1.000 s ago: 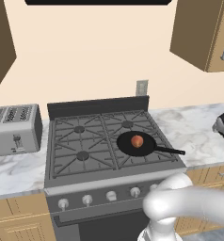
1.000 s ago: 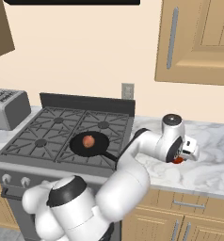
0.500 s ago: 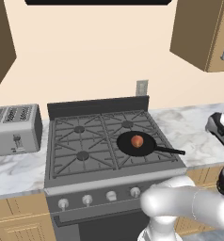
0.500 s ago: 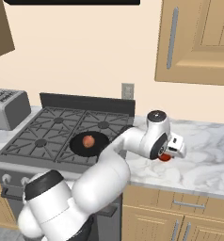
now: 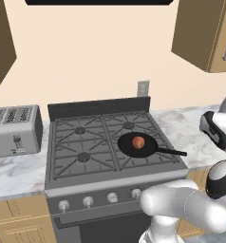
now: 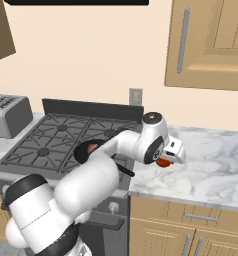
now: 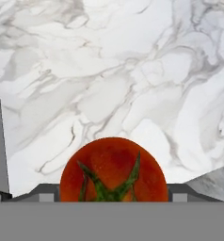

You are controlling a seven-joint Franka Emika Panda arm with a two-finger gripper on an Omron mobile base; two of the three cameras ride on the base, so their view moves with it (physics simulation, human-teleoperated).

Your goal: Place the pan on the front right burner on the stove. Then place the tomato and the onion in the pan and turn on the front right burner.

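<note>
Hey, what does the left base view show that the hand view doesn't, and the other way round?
The left base view alone shows the stove's burners, the body of the pan sitting on the front right burner with the onion inside it, the toaster on the counter to the left, and the wall outlet. The hand view alone shows the tomato up close, between the finger tips, green stem facing the camera. Both share the white marble counter.

claw (image 6: pixel 167 159) gripping tomato (image 6: pixel 163 162) above counter (image 6: pixel 211 165)
</note>
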